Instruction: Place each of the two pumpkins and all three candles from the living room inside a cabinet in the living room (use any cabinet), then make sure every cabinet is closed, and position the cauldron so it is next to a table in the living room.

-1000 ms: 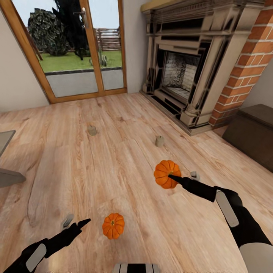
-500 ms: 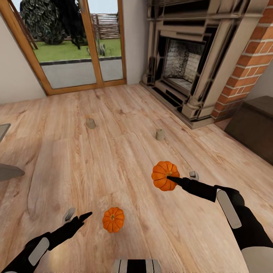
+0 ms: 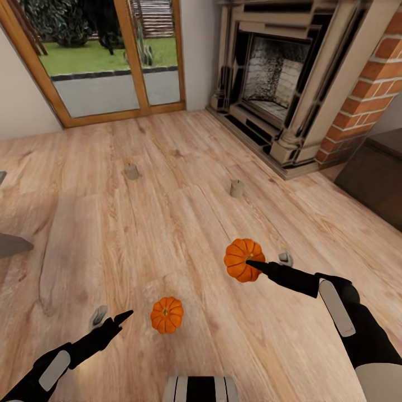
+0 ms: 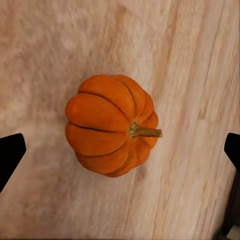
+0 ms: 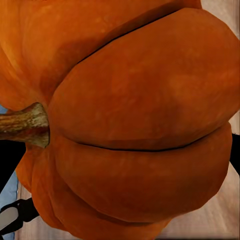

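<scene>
Shifted: whole view has tipped downward since a second ago, so the doors and fireplace [image 3: 279, 84] ride higher; the nearer pumpkin and candles kept their places on the floor [image 3: 167, 223], so the camera moved, not those things.
Right gripper [image 3: 248, 261]: clamped on the farther pumpkin [image 3: 242, 258] at about 2 o'clock from the robot, with that pumpkin crowding its wrist camera [image 5: 130, 120]; my guess is it's gripped and ready to carry.
Left gripper [image 3: 114, 321]: fingers spread apart, hovering over the nearer pumpkin [image 3: 167, 315], which sits untouched between the finger tips in the wrist camera [image 4: 112, 125].
Candles: one at 11 o'clock [image 3: 131, 171], one at 1 o'clock [image 3: 237, 188], both upright and well apart.
Cabinet [image 3: 374, 178]: dark unit at 3 o'clock beside the brick [image 3: 379, 95]; whether it's open I can't tell.
In the way: bare floor lies toward the cabinet; the raised hearth edge juts close.
</scene>
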`<state>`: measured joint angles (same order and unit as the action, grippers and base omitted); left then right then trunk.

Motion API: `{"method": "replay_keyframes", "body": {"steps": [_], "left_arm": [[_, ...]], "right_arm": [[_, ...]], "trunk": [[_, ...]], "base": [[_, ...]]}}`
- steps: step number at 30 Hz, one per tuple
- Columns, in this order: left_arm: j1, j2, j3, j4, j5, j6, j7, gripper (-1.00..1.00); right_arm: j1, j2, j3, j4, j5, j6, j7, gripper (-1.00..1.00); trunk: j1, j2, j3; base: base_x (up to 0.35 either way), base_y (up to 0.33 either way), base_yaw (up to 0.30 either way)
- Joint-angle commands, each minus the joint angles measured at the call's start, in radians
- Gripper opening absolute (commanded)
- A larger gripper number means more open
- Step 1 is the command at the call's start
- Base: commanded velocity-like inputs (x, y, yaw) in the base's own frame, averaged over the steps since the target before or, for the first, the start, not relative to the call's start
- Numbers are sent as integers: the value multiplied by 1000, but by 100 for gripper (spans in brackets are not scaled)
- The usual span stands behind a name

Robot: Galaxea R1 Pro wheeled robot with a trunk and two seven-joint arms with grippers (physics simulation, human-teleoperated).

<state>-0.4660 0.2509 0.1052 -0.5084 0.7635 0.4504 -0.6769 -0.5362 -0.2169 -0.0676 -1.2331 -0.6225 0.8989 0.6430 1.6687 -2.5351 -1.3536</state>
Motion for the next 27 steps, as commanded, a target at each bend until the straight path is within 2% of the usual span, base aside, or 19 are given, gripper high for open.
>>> {"method": "replay_keyframes", "body": {"steps": [1,4,6,9,15,25,27], "left_arm": [[0,0,2,0,6,8,0,100],[0,-1,6,1,7,8,36,100],[0,-2,35,1,9,8,91,100],[0,-4,60,1,8,8,121,100],[0,-6,69,1,7,7,133,100],[0,-8,70,0,5,4,135,100],[0,-9,70,-4,5,4,135,100]], "right_arm": [[-1,0,-1,1,-3,6,2,-100],[-1,0,-1,3,-3,6,-1,-100],[-1,0,-1,5,-3,6,-9,-100],[-1,2,0,6,-3,6,-23,-100],[-1,2,24,8,-3,1,-38,-100],[-1,2,29,10,-3,-1,-40,-100],[-1,2,29,10,-3,-1,-40,-100]], "trunk": [[0,-1,-5],[2,-1,-16],[2,-2,-24],[4,-2,-36],[6,-4,-59],[11,-6,-97],[11,-6,-97]], "base": [[0,0,0],[0,0,0],[0,0,0],[0,0,0],[0,0,0],[0,0,0],[0,0,0]]}}
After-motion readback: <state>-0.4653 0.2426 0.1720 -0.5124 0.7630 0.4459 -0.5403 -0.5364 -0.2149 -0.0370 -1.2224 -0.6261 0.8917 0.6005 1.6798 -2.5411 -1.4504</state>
